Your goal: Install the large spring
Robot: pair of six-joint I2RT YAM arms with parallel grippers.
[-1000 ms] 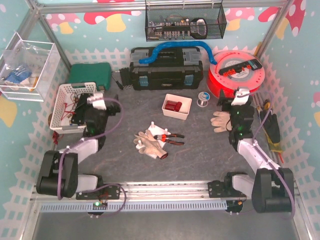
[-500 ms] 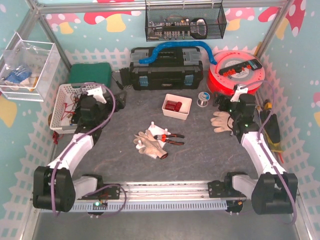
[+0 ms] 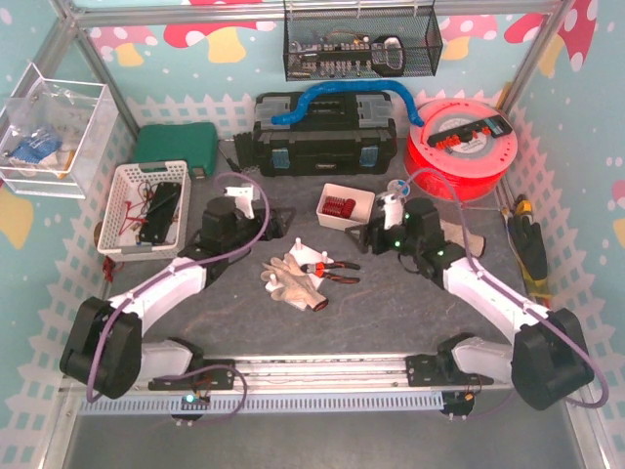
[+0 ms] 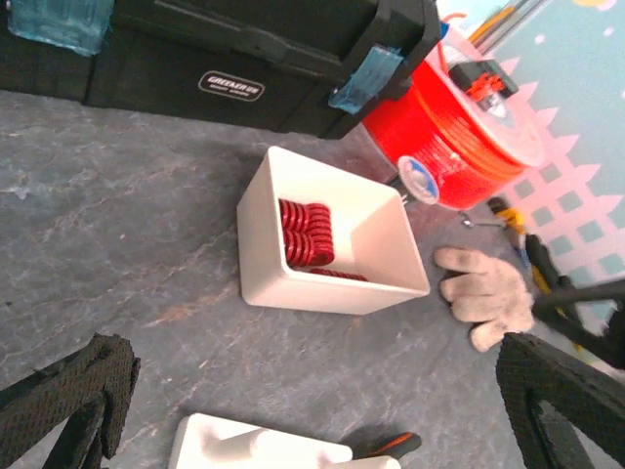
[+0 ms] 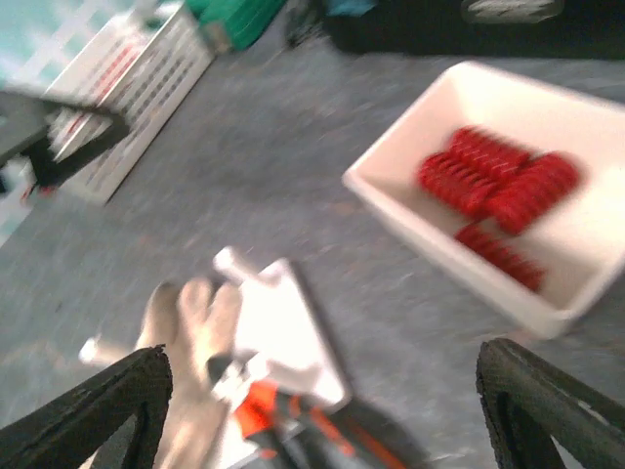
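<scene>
Springs (image 4: 308, 233): red, bunched together inside white tray (image 4: 293, 288), toward its left end; touched by neither gripper.
Tray: on grey table (image 3: 391, 303), just in front of black toolbox (image 3: 322, 142), near red cable reel (image 3: 459, 147).
Peg block (image 3: 308, 252): white, near the tray on its near side, lying against pliers (image 3: 332, 269) and pale gloves (image 3: 291, 281).
Left gripper (image 4: 312, 381): jaws spread wide, nothing between them, aimed at the tray from the left.
Right gripper (image 5: 322, 381): jaws spread wide, empty, just beside the tray's near right corner, facing tray and peg block; wrist view blurred.
</scene>
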